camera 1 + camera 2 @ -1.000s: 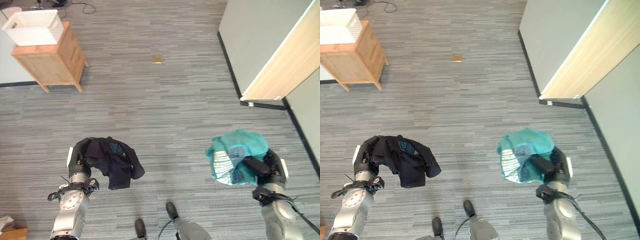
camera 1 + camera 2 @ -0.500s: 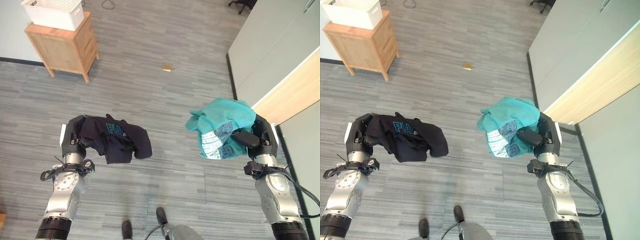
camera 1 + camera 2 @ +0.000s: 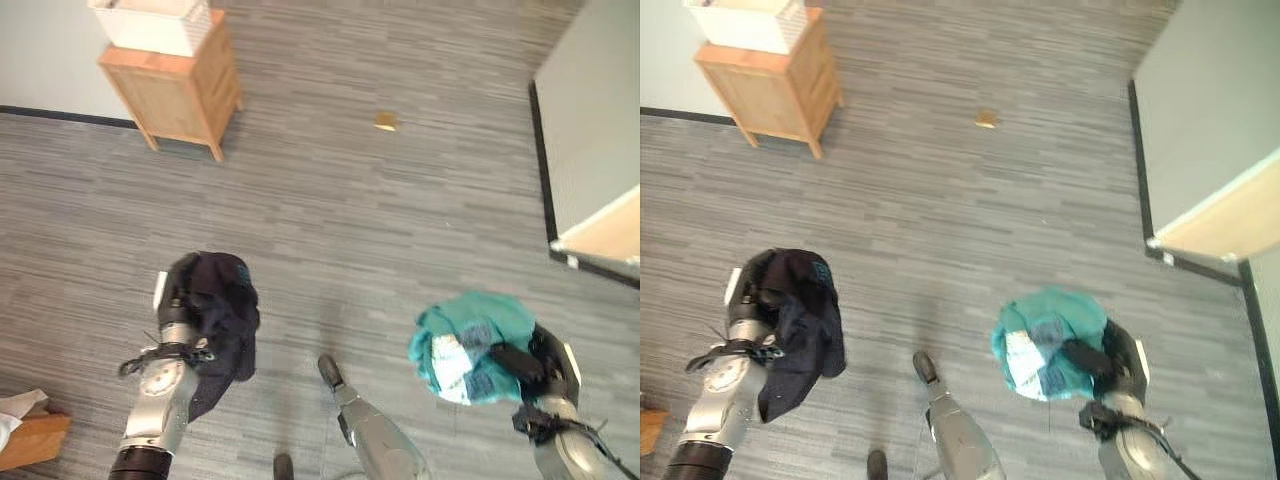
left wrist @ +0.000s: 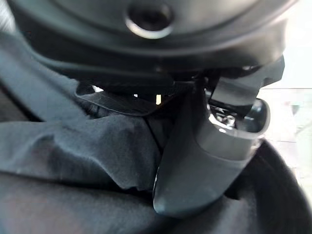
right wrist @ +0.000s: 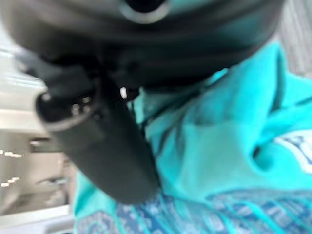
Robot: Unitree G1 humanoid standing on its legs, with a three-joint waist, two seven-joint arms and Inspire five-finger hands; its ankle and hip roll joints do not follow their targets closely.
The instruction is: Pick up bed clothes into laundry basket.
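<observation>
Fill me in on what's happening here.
The robot is carrying laundry. Its left hand grips a dark navy garment that hangs down beside the arm, and its right hand clutches a bunched teal cloth with a printed patch. The white slatted laundry basket sits on a small wooden cabinet across the grey floor.

left hand (image 3: 172, 300) clenched, right hand (image 3: 548, 362) clenched

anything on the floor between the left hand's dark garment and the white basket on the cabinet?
Bare grey floor in the left eye view between the dark garment and the wooden cabinet under the white basket.
</observation>
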